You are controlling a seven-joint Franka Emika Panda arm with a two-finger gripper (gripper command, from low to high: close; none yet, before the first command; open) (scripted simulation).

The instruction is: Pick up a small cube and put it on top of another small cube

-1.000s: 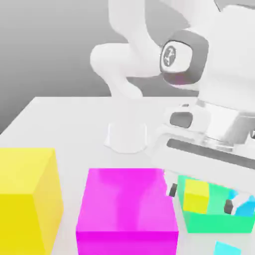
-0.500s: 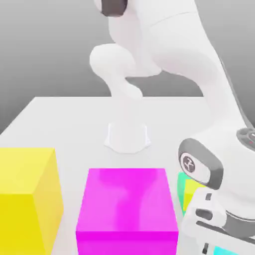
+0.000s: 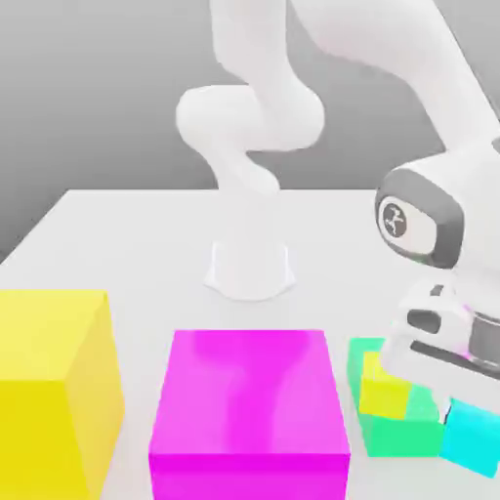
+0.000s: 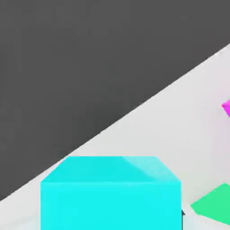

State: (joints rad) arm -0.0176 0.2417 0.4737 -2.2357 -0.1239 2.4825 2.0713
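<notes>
Already the small aqua cube (image 4: 110,193) sits directly under the gripper (image 3: 467,405), whose fingers have come together on it; in the exterior view it (image 3: 475,437) hangs tilted just below the hand, seemingly lifted off the table (image 3: 127,234), though its underside is cut off by the frame edge. Being a cube, it has no long axis to align. Just beside the gripper lie the small yellow cube (image 3: 385,387) and, under it, a green block (image 3: 402,430); the large magenta block (image 3: 250,410) is further off, the big yellow block (image 3: 54,381) well apart. The hand view shows the grip is centred on the cube, with table, a green corner (image 4: 214,205) and a sliver of magenta (image 4: 227,108) beyond. The exterior view gives the neighbours' layout. I cannot make out a sky-blue target cube, so the direction of the carry is unsettled.
</notes>
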